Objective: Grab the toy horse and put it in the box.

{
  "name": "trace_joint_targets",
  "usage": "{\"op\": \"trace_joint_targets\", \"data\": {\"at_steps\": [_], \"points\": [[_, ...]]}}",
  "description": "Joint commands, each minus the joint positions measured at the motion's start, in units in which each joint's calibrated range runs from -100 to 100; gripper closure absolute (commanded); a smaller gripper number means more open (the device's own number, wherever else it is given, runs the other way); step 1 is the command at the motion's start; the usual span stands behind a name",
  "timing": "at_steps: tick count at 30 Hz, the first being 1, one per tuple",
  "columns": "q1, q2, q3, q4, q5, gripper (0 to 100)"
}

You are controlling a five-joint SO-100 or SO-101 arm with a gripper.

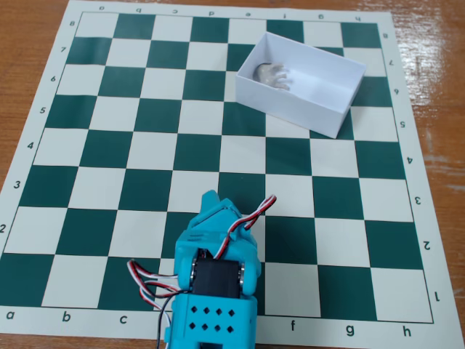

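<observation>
The toy horse (273, 74) is a small pale grey-white figure lying inside the white box (290, 110), at the box's left end as the fixed view shows it. The box stands open-topped on the far right part of the chessboard. My teal gripper (216, 205) is low at the near edge of the board, pointing nearly straight down and far from the box. Its fingers lie together with no gap showing and nothing between them.
The green-and-white chessboard mat (102, 149) covers most of the brown wooden table (29, 43). Red, white and black wires (145, 280) loop out beside the arm's black motor (218, 276).
</observation>
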Motion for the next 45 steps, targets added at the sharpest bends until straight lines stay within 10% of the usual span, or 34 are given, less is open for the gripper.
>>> {"op": "trace_joint_targets", "data": {"at_steps": [1,45], "points": [[-0.2,-0.4,0.4,-0.6,0.4,71],[-4.3,-0.4,0.4,0.7,0.4,71]]}}
